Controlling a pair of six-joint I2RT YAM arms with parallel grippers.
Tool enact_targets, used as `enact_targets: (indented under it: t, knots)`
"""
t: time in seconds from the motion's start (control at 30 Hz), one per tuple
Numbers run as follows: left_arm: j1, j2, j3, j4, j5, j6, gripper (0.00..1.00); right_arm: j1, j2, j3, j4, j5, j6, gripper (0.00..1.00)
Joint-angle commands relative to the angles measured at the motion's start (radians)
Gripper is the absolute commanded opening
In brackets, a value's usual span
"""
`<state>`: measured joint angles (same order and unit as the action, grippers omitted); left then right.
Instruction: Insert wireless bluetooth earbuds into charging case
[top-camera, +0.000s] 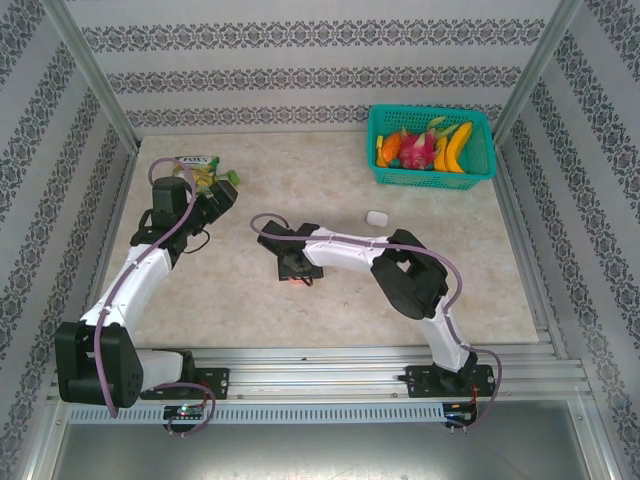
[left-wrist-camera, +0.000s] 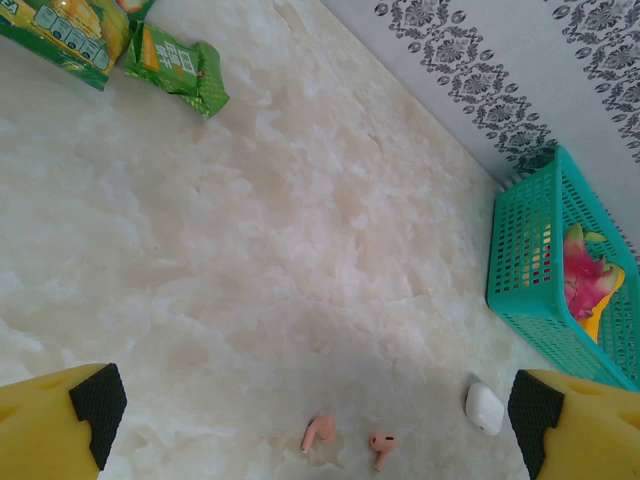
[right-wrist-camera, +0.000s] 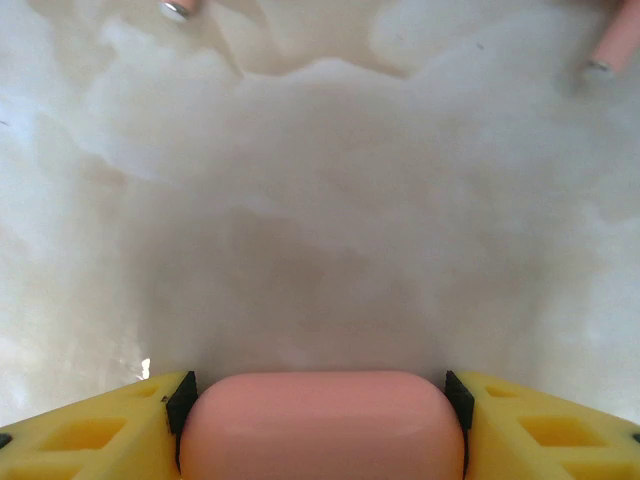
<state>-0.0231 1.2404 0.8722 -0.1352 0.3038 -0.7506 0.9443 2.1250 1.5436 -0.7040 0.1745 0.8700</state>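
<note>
A pink charging case (right-wrist-camera: 320, 430) lies on the marble table, and my right gripper (right-wrist-camera: 318, 400) has its black pads against both ends of it. That gripper (top-camera: 293, 268) is low over the table's middle. Two pale pink earbuds (left-wrist-camera: 318, 432) (left-wrist-camera: 381, 445) lie side by side on the table just beyond it; one pink stem (right-wrist-camera: 612, 45) reaches into the top right of the right wrist view. A closed white case (top-camera: 376, 217) (left-wrist-camera: 484, 408) sits further right. My left gripper (left-wrist-camera: 315, 410) (top-camera: 215, 195) hangs open and empty at the left, above the table.
A teal basket (top-camera: 430, 172) (left-wrist-camera: 520, 260) of toy fruit stands at the back right. Green snack packets (top-camera: 200, 165) (left-wrist-camera: 175, 65) lie at the back left near my left gripper. Patterned walls and metal posts enclose the table.
</note>
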Motion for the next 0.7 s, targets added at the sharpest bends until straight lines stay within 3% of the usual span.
enact_targets:
  t: [0.0, 0.37, 0.67]
  knots:
    - [0.005, 0.015, -0.027, 0.058, 0.026, -0.007, 1.0, -0.014, -0.057, -0.057, -0.028, 0.001, 0.048, 0.6]
    - [-0.032, 0.12, -0.11, 0.237, 0.164, -0.009, 1.0, -0.151, -0.22, -0.244, 0.062, 0.006, 0.111, 0.59]
    - [-0.156, 0.23, -0.206, 0.5, 0.252, -0.03, 1.0, -0.282, -0.287, -0.301, 0.108, -0.014, 0.16, 0.59]
